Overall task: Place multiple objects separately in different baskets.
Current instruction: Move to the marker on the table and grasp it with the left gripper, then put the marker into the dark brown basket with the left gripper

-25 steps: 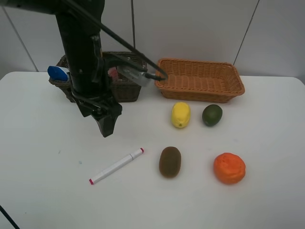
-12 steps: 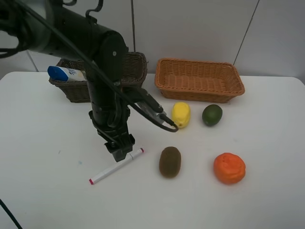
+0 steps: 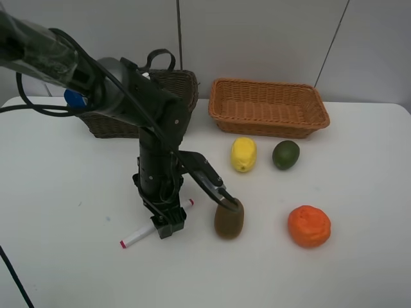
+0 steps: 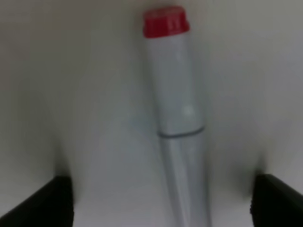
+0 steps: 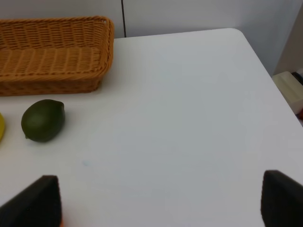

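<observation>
My left end effector (image 3: 166,226), beside the dark brown basket (image 3: 183,86) a second ago, has swung down across the counter (image 3: 58,192) and now stands over the white red-tipped marker (image 3: 135,239). Its fingers are spread wide. In the left wrist view the marker's barrel (image 4: 175,94) runs between them, and nothing is clamped yet. The marker lies flat on the counter just beside the brown kiwi (image 3: 228,218), where it lay a second ago.

By my reading, the approach is done and the closing is all that remains before the lift. The marker looks bound for the dark basket, where the white blue-capped bottle (image 3: 74,99) already shows at the far end.

The yellow lemon (image 3: 243,154), green lime (image 3: 286,154) and orange fruit (image 3: 309,226) lie unmoved on the counter. The light orange-tan basket (image 3: 270,127) behind them holds nothing that I can see. My right end effector (image 5: 158,203) hangs with its fingers apart, holding nothing, over bare counter near the lime.
</observation>
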Available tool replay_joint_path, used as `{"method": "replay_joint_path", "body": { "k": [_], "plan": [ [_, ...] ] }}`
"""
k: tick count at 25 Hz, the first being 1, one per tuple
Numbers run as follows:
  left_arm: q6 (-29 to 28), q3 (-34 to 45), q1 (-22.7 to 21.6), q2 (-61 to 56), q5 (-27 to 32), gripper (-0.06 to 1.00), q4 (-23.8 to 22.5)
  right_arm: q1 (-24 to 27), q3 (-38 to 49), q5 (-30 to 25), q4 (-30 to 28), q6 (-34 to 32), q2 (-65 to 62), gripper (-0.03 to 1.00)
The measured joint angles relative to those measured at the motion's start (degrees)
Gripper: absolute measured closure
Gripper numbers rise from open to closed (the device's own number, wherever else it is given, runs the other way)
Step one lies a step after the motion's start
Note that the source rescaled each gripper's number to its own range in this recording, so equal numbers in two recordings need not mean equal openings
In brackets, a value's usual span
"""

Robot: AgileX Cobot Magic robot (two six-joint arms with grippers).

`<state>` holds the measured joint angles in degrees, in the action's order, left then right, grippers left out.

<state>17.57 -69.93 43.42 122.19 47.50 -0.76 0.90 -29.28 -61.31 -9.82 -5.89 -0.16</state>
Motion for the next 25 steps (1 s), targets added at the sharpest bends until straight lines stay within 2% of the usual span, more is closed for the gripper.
{"method": "replay_joint_path", "body": {
  "k": [3, 5, 6, 8, 9, 10, 15, 20, 22, 25],
  "plan": [
    [-0.26, -0.24, 0.00, 0.20, -0.69, -0.03, -0.26, 0.00, 0.00, 0.00, 0.00, 0.00, 0.00, -0.03],
    [-0.51, -0.32, 0.00, 0.25, -1.08, 0.07, -0.78, 0.00, 0.00, 0.00, 0.00, 0.00, 0.00, -0.03],
    [-0.49, -0.36, 0.00, 0.25, -1.59, 0.23, -1.05, 0.00, 0.00, 0.00, 0.00, 0.00, 0.00, -0.03],
    [-0.49, -0.50, 0.00, 0.37, -1.59, 0.63, -1.18, 0.00, 0.00, 0.00, 0.00, 0.00, 0.00, -0.03],
    [-0.49, -0.54, 0.00, 0.43, -1.30, 0.86, -1.18, 0.00, 0.00, 0.00, 0.00, 0.00, 0.00, -0.03],
    [-0.42, -0.63, 0.00, 0.43, -0.84, 0.94, -1.09, 0.00, 0.00, 0.00, 0.00, 0.00, 0.00, -0.03],
    [-0.42, -2.97, 0.00, -0.58, 2.54, 0.91, 0.76, 0.00, 0.00, 0.00, 0.00, 0.00, 0.00, -0.03],
    [0.38, -13.80, -2.31, -8.73, 2.09, 0.91, 1.42, 0.00, 0.00, 0.00, 0.00, 0.00, 0.00, -0.03],
    [0.64, -19.22, -5.08, -10.43, -0.88, 0.91, 1.48, 0.00, 0.00, 0.00, 0.00, 0.00, 0.00, -0.03],
    [-0.35, -26.10, -9.69, -9.91, -9.47, 0.91, 1.82, 0.00, 0.00, 0.00, 0.00, 0.00, 0.00, -0.03]
  ]
}}
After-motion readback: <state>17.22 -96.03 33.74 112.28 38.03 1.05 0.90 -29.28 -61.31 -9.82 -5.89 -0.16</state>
